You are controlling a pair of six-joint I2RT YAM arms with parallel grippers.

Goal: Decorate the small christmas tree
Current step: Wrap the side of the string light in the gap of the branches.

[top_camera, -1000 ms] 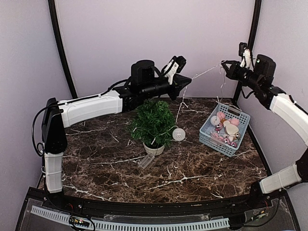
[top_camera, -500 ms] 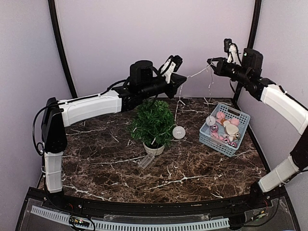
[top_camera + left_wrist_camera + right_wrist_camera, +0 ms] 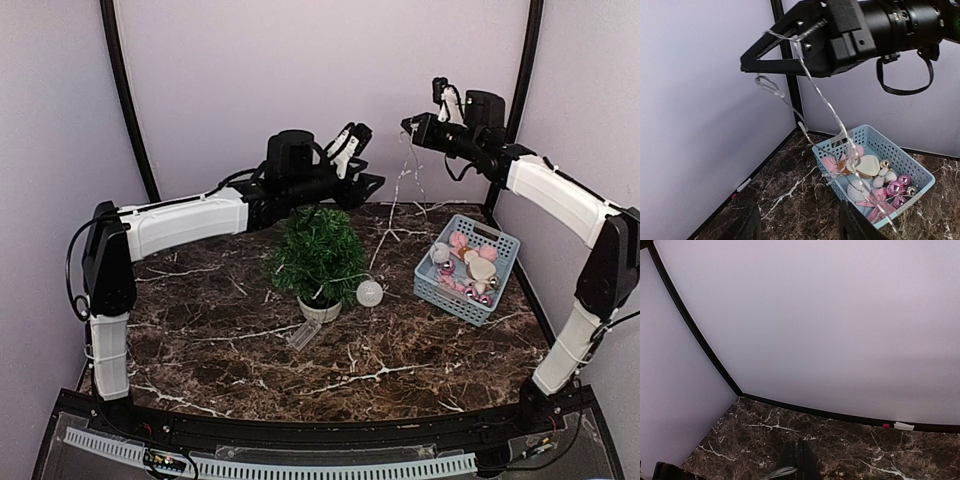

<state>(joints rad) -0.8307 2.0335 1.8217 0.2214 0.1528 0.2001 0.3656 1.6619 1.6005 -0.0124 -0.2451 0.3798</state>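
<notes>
The small christmas tree point(image 3: 320, 255) stands in a pale pot at the middle of the table. High over the back right, my right gripper point(image 3: 406, 124) is shut on a thin silvery light string point(image 3: 398, 188). The string hangs down to a white ball point(image 3: 370, 292) beside the tree. In the left wrist view the right gripper point(image 3: 747, 64) pinches the light string point(image 3: 812, 85) above the blue basket point(image 3: 920, 172). My left gripper point(image 3: 372, 183) hovers open behind the treetop, with nothing between its fingers point(image 3: 749, 226). The right wrist view shows its fingertips point(image 3: 799, 456) pressed together on the string point(image 3: 779, 472).
The blue basket point(image 3: 502, 262) of pink, white and gold ornaments sits at the right. A small clear battery pack point(image 3: 303, 335) lies in front of the pot. Purple walls with black corner posts point(image 3: 128, 110) close in the back and sides.
My left gripper has opened and let go of the light string. My right gripper has carried the string leftward. The white ball has shifted slightly forward.
</notes>
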